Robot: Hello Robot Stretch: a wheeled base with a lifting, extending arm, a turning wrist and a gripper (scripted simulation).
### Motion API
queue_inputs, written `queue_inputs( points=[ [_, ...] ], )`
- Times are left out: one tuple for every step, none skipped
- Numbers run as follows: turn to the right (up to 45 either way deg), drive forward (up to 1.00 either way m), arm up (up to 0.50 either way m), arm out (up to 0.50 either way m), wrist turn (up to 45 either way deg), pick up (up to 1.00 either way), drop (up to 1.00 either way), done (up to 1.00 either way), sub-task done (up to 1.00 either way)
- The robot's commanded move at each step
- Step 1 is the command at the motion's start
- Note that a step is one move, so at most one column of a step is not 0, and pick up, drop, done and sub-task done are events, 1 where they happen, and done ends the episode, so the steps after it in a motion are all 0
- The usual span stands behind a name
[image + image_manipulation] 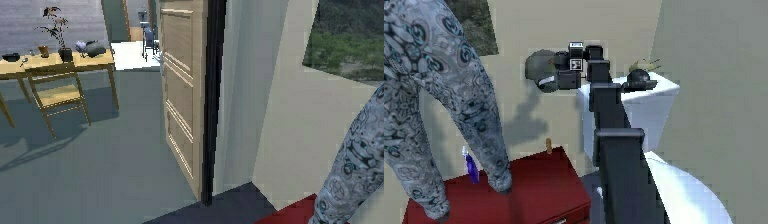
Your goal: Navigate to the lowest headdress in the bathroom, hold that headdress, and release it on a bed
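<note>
Hanging leftmost, a blue-grey patterned cloth [444, 100] drapes down to a dark red cabinet [539, 190]. Beside it the gripper [556, 75] holds a dark grey rounded headdress [536, 66] in mid-air; its jaws' stance cannot be told. Rightward, another dark hat [639, 80] tops a white cistern [662, 108].

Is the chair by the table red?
No, the chair at the table is pale yellow wood.

Dark hat [640, 79] lies atop the white tank [668, 108].
</note>
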Motion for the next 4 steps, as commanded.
queue_inputs(
  points=[
    [0.0,0.00,0.02,0.00,0.0,0.00,0.00,0.00,0.00],
    [0.0,0.00,0.00,0.00,-45.0,0.00,0.00,0.00,0.00],
    [0.0,0.00,0.00,0.00,-45.0,0.00,0.00,0.00,0.00],
    [0.0,0.00,0.00,0.00,-24.0,0.00,0.00,0.00,0.00]
  ],
)
